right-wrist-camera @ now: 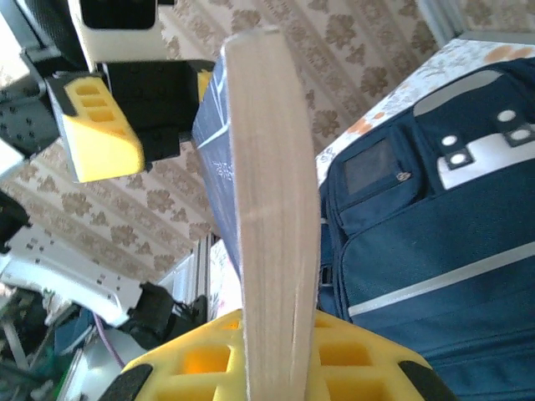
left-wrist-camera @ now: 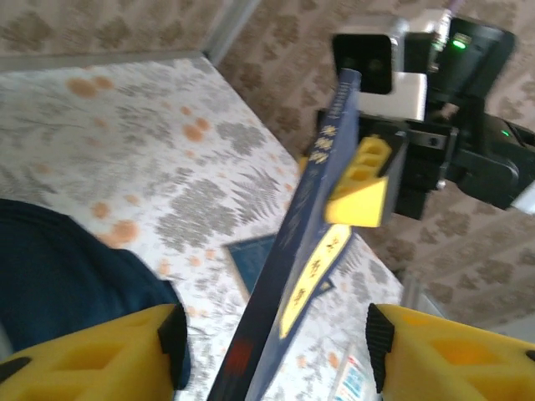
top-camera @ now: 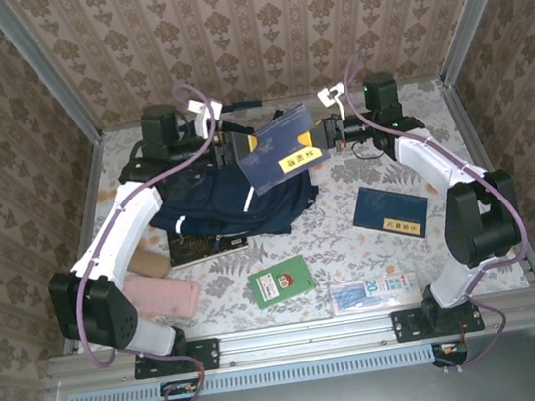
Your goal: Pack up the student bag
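Right claw (right-wrist-camera: 276, 368) clamped on a navy book (top-camera: 281, 154), its page edge pinched between the yellow fingers (right-wrist-camera: 192, 363). Left claw (left-wrist-camera: 272, 351) wide, a finger on either side of the same book, not touching it. Book hangs over the far end of the student bag (top-camera: 219, 212), which lies on the desk (top-camera: 337, 235), left of centre, far half. Can't tell if the bag's mouth is open. Judged early: nothing visibly inside. Loose on the desk:
- second navy book (top-camera: 389, 208), right
- green book (top-camera: 281, 280), near centre
- pink case (top-camera: 162, 297), near left
- blue-print packet (top-camera: 375, 292), near right
- flat book (top-camera: 210, 250), at the bag's near edge

All left to pack.
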### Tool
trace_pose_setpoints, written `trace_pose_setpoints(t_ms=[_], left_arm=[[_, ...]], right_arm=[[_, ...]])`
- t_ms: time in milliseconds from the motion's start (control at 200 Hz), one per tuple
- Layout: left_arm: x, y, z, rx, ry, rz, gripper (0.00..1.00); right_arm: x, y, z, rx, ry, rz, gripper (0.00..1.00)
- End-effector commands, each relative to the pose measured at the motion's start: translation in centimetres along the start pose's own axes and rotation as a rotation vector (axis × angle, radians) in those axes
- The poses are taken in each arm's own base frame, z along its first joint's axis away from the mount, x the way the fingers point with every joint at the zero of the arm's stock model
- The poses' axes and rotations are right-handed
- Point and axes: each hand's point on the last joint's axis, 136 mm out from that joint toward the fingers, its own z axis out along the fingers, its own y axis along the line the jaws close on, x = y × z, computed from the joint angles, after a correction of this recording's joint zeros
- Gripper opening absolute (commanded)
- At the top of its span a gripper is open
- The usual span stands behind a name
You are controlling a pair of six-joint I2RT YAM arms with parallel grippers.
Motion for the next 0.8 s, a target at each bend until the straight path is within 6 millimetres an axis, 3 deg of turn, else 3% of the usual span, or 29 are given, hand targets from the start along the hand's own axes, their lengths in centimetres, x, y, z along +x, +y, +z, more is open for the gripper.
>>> trace_pose_setpoints(t_ms=[0, 95, 195, 295, 440, 550, 795], left_arm=[[-1.9, 2.2, -1.9, -0.082, -0.105, -0.098, 0.68], [-1.7, 3.9, -2.1, -0.116, -0.132, -0.186, 0.70], [-1.1, 5.1, -1.8, -0.128, -0.137, -0.258, 0.71], [-0.5, 5.5, -1.0, -0.081, -0.141, -0.353, 0.70], [0.0, 5.9, 0.2, -0.014, -0.131, -0.459, 0.71], [0.0, 6.0, 0.7, 0.038, -0.153, -0.502, 0.70], [1.9, 5.0, 3.9, 0.074, -0.067, -0.502, 0.70]], right_arm=[[-3.1, -1.1, -0.9, 0.077, -0.130, 0.075, 0.00], [-3.9, -2.1, -1.0, 0.117, -0.191, 0.258, 0.00], [-3.6, -3.1, -1.0, 0.140, -0.224, 0.432, 0.00], [-2.7, -4.3, -2.3, 0.226, -0.340, 0.550, 0.00], [0.0, -4.4, -3.3, 0.302, -0.348, 0.694, 0.00], [1.3, -4.0, -3.2, 0.260, -0.350, 0.772, 0.00], [2.4, -2.4, -3.1, 0.187, -0.363, 0.817, 0.00]])
